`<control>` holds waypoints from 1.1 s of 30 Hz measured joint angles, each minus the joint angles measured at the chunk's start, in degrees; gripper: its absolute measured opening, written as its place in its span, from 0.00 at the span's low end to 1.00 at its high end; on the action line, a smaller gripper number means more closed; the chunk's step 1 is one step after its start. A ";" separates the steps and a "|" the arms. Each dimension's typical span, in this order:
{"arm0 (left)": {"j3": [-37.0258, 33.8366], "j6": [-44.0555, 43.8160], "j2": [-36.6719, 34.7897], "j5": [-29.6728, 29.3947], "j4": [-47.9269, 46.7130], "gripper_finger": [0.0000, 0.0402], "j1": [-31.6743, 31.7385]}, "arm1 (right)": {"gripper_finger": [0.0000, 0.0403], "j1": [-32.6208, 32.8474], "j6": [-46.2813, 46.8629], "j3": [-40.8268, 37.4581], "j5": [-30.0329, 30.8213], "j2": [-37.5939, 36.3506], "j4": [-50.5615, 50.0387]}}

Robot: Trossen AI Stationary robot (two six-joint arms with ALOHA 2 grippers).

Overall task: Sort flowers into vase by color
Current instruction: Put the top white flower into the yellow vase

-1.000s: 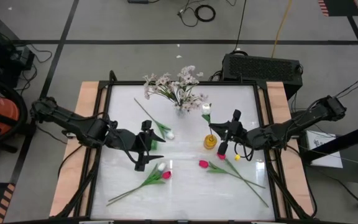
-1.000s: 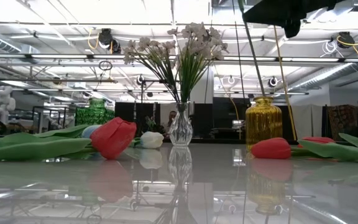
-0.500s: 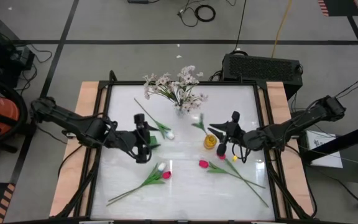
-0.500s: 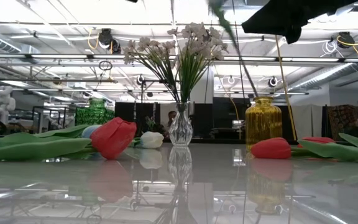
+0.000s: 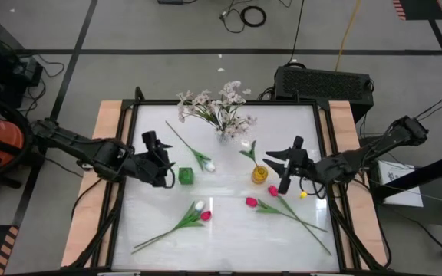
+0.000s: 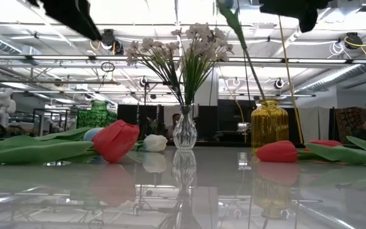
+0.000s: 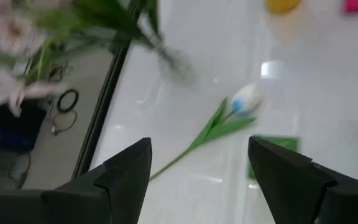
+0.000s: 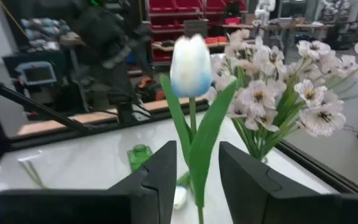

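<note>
R fingers [image 5: 285, 164] spread, just beside amber vase [image 5: 260, 175] w/ white tulip [image 8: 191, 57] standing in it. Back off straight, no stem snag. L fingers [image 7: 197, 180] spread, empty, above green vase [image 5: 185, 176] on worktop [image 5: 229, 230].

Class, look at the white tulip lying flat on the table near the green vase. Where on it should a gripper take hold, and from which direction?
Grip the white tulip mid-stem, on the bare stretch behind its leaves. It lies flat, its thin stem running diagonally toward the far left, so come straight down from above, fingers set across the stem. The left gripper is open and nearest.
</note>
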 joint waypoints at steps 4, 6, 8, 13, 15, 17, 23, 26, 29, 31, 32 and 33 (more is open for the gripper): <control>-4.19 0.80 -3.55 0.02 1.16 0.62 4.17 | 0.28 1.50 -0.93 0.02 0.00 -1.94 0.00; -5.60 2.79 -4.24 -1.96 1.19 0.59 6.47 | 0.28 2.11 -1.50 0.01 0.01 -2.73 0.01; -6.60 8.63 -4.24 -6.03 -0.25 0.57 8.53 | 0.28 2.66 -1.76 0.02 0.01 -3.31 0.00; -7.92 12.19 -1.57 -9.53 0.53 0.55 11.95 | 0.28 3.67 -2.08 0.02 0.02 -4.42 -0.02; -9.04 10.43 -0.36 -10.75 0.48 0.54 13.56 | 0.28 4.02 -2.20 0.02 0.03 -4.61 -0.02; -11.29 10.96 0.28 -11.30 0.94 0.54 15.63 | 0.28 4.36 -2.22 0.01 0.03 -4.69 0.00; -15.72 21.26 0.33 0.59 6.75 0.54 22.88 | 0.28 5.38 -2.95 0.02 0.01 -4.69 -0.03; -15.80 28.17 0.85 8.68 11.44 0.54 27.01 | 0.28 5.46 -3.83 0.02 0.01 -4.69 0.00; -15.77 33.85 1.09 14.22 13.05 0.54 31.23 | 0.28 5.46 -4.06 0.01 0.04 -4.69 0.04; -15.77 35.99 1.77 16.51 13.86 0.54 34.03 | 0.28 5.46 -4.32 0.02 0.03 -4.69 0.02; -15.77 36.64 2.18 17.25 13.58 0.54 35.43 | 0.28 5.46 -4.54 0.02 0.04 -4.69 0.02; -15.77 37.47 2.71 17.89 13.68 0.54 36.53 | 0.28 5.46 -4.71 0.01 0.05 -4.69 0.02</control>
